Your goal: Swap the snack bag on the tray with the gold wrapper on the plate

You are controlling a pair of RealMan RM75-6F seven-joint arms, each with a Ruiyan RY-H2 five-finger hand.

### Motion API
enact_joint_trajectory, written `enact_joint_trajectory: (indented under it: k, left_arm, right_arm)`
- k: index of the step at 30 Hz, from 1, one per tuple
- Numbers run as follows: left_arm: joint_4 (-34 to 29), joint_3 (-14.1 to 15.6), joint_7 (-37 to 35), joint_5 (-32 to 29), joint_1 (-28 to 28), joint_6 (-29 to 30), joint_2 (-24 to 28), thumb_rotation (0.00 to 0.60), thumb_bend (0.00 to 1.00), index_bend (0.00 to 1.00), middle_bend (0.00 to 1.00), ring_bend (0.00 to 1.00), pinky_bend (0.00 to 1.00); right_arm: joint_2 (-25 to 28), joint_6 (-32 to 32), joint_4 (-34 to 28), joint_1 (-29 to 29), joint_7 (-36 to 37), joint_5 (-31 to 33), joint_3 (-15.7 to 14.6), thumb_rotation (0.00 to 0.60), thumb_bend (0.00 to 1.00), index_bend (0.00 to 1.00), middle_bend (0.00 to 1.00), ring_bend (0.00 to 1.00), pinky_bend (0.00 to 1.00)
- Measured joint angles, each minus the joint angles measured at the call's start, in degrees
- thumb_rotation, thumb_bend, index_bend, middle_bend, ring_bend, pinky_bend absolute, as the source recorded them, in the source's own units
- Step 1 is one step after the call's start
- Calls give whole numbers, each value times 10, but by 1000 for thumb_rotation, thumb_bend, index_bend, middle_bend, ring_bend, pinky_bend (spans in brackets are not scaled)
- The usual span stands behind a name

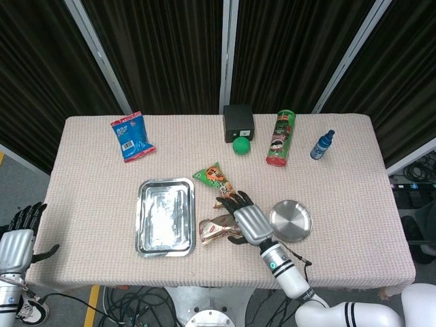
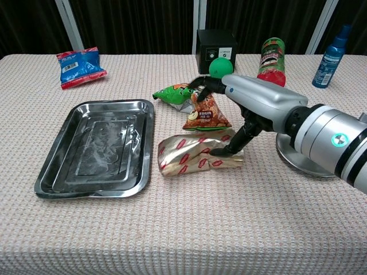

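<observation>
Gold wrapper lies on the table just right of the tray, the right hand over its right end with a dark fingertip touching; it no longer grips. Snack bag sits just behind, half hidden. Plate stands bare beyond the hand. Left hand hangs spread, off the table's edge.

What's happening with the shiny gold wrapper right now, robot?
Right hand open over gold wrapper beside tray. Left hand open, off table. Plate bare. Snack bag close behind.
</observation>
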Motion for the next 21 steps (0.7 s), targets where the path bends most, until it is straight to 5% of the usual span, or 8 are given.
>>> enact_joint_trajectory:
  k: [9,15,21]
  left_arm:
    - [0,-5,-6,8,1,-3,-1,600,149,42,50,0,78]
    - [4,-7,-11,10,3,-8,-4,600,149,42,50,0,78]
    - [13,-8,-21,9,7,-11,-3,600,149,42,50,0,78]
  right_arm:
    - [48,25,-53,0,52,-2,38,600,0,0,52,0,0]
    - [20,19,1,37,27,86,88,600,0,0,34,0,0]
    - [-62,13,111,110,-29,200,130,600,0,0,27,0,0]
